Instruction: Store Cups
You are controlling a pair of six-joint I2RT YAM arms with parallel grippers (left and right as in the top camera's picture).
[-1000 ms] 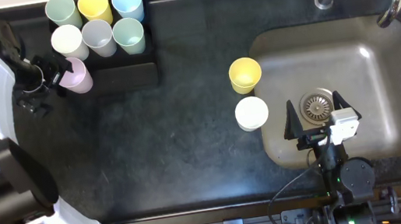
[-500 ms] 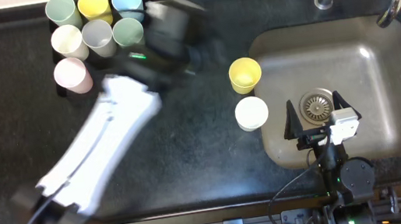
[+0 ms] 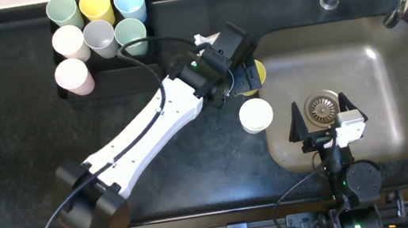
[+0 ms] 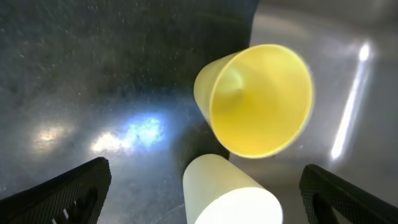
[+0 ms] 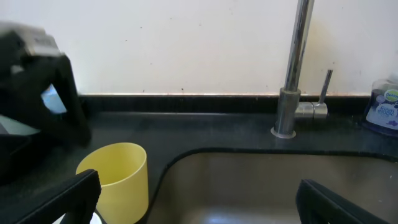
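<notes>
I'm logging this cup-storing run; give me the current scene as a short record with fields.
Loose cups: yellow cup and white cup, standing side by side on the counter at the edge of the sink
Stored: seven cups grouped at the counter's far left corner
Left gripper: open, above the yellow cup, holding nothing
Right gripper: open, over the sink, empty
Left to store: two cups
</notes>
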